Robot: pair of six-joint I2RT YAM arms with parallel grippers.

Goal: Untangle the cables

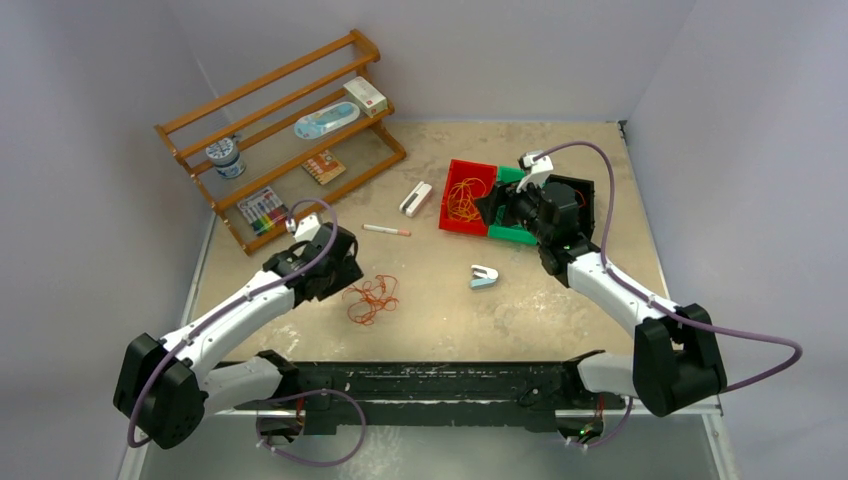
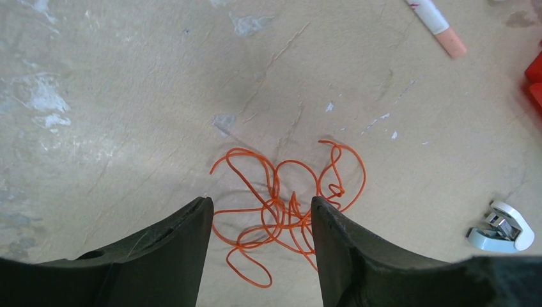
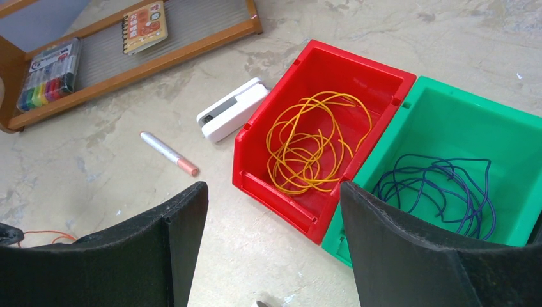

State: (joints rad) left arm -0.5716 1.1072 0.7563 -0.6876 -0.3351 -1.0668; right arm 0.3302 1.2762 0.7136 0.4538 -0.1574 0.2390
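Cable (image 2: 279, 211) (red-orange tangle) lies under left gripper (image 2: 261, 203), framed by its wide-spread empty fingers (image 2: 172, 249); right gripper (image 3: 273, 188) likewise agape, empty.

Top cam high at rear, whole table (image 1: 520, 300); wrist cams close, angled down, both catch pen (image 2: 436, 19) (image 3: 165, 152)

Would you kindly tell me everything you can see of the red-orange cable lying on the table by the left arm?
The red-orange cable is a thin, smooth, plastic-looking wire bunched into a loose, flat tangle of overlapping loops, with a few wider loops straying outward. It lies directly on the beige table, with nothing else resting on it. The left gripper hangs over it with its jaws open on either side, and no contact is visible.
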